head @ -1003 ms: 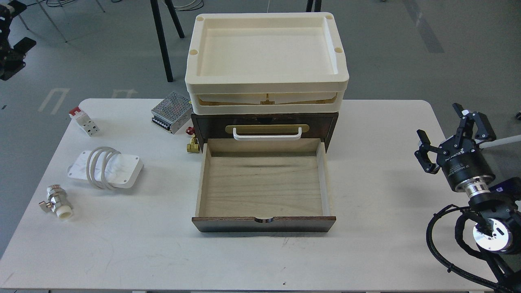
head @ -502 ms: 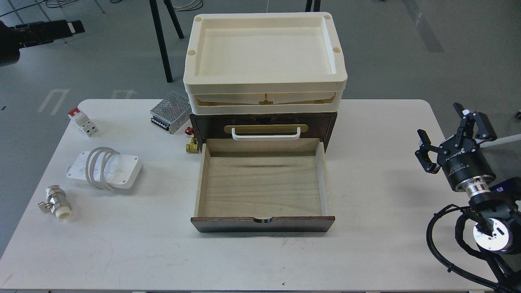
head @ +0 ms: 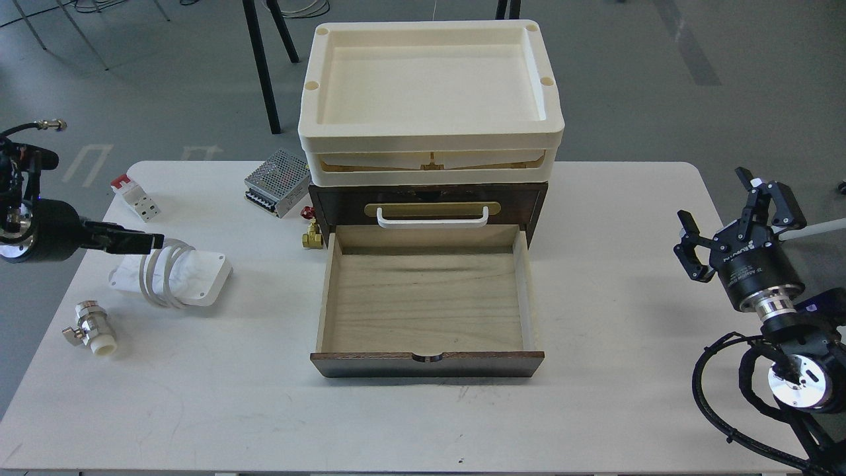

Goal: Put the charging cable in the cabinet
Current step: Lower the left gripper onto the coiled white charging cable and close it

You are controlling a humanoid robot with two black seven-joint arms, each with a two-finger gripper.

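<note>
The charging cable point(head: 195, 277), a white flat block with a thick white cable coiled around its middle, lies on the table at the left. My left gripper point(head: 142, 242) reaches in from the left, just over the block's left end. It shows side-on as one dark bar, so its fingers cannot be told apart. The dark brown cabinet point(head: 538, 198) stands at the table's middle back, and its pale wood drawer point(head: 426, 301) is pulled out and empty. My right gripper point(head: 714, 198) is open and empty near the table's right edge.
Cream trays point(head: 429, 142) are stacked on the cabinet. A grey perforated metal box point(head: 277, 182) and a small brass valve point(head: 312, 235) sit left of the cabinet. A red-and-white block point(head: 135, 197) and a silver fitting point(head: 92, 328) lie near the table's left edge.
My left arm has come down from the upper left, and its gripper now sits over the charger block's left end. The right arm, the charger and the drawer have not moved.
</note>
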